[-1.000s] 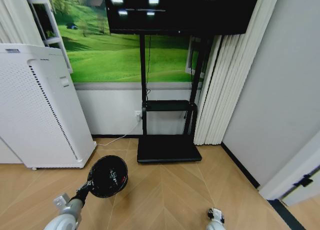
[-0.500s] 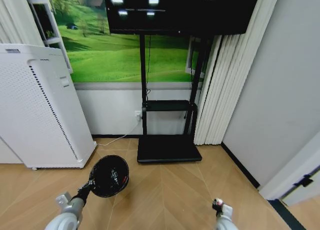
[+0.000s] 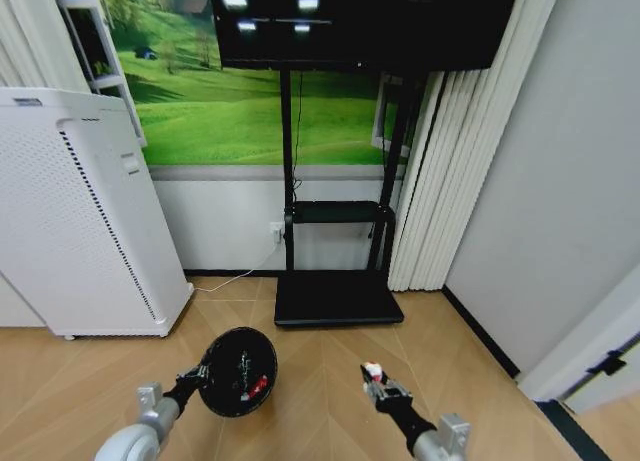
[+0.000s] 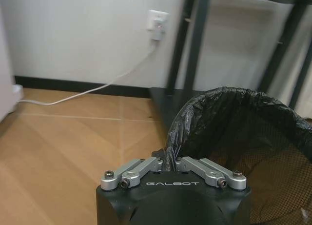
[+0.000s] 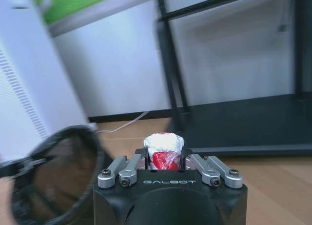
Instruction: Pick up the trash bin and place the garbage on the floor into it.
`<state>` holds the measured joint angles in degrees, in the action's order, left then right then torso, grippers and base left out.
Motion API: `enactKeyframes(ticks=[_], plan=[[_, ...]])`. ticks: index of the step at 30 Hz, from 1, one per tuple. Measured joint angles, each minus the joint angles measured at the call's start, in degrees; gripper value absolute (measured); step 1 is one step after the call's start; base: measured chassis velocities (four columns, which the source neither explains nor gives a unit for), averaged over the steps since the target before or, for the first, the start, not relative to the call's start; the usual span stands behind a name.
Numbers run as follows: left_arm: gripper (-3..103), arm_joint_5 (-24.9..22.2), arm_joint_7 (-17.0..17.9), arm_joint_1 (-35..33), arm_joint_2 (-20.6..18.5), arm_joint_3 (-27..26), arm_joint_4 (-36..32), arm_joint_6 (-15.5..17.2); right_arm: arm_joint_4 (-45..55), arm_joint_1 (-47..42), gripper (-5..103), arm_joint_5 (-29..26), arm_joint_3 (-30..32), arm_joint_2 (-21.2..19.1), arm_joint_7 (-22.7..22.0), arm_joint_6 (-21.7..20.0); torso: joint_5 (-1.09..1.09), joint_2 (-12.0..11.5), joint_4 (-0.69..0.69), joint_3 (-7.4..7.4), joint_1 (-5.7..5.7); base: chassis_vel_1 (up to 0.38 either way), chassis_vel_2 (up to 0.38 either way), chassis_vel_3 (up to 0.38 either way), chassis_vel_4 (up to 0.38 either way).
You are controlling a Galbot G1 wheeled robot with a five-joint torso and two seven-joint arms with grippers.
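Crinkled glossy black plastic liner over fine black mesh on the trash bin [image 4: 229, 132]. Matt black casing, brushed metal links on each claw. Smooth satin wood floor [image 3: 320, 381]. Perforated white plastic appliance [image 3: 70, 211].

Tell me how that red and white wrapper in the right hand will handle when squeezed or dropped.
The wrapper looks crumpled and shiny, so it is probably light and crushes easily. Pinched in the right hand, it may slip. Dropped toward the bin held by the left hand, it would likely flutter, not roll.
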<state>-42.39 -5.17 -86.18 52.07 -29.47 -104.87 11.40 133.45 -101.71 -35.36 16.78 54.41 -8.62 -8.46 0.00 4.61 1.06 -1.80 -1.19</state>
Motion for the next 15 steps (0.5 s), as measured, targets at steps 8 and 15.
enactKeyframes(ticks=[8,15], plan=[[3,0.3,-9.3,3.9,-5.0,9.0,0.1,-1.3,-5.1,7.8,31,2.7,-6.7,-1.6,5.2,3.1,0.01,0.0,-0.01,0.00,0.00,0.000,0.000,0.000,0.000],[3,-0.2,-11.1,6.4,-5.4,13.7,1.1,-1.7,-9.0,12.7,31,3.1,-11.8,-1.0,6.3,3.9,0.00,0.0,-0.02,-0.01,0.00,0.000,0.000,0.000,0.000]])
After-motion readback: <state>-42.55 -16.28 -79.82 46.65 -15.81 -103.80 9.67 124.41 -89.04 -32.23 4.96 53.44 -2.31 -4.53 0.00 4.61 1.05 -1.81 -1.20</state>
